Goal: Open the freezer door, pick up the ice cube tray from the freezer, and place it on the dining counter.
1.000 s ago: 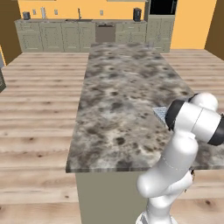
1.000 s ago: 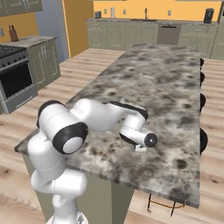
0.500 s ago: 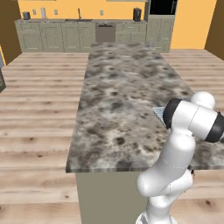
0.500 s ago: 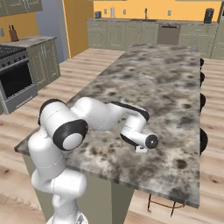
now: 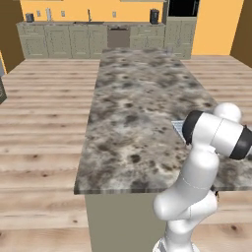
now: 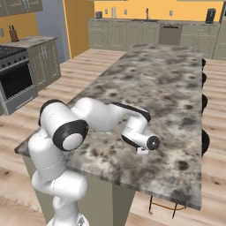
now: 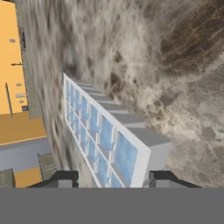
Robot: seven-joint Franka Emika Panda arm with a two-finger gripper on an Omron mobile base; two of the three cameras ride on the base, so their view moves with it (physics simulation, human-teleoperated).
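Mottled granite of the dining counter already bears the ice cube tray; the gripper, fingers spread beside it, only needs to withdraw.

Dining counter top: mottled grey-brown granite, dark blotches on paler ground; base grey-green. Ice cube tray: pale grey-white walls, light blue square compartments in two rows. Fingertips: dark grey, perhaps black. Arm: white with dark joints. Floor: light wood planks. Back wall: orange-yellow. Wall cabinets: grey-green. Stove: grey, black oven window.
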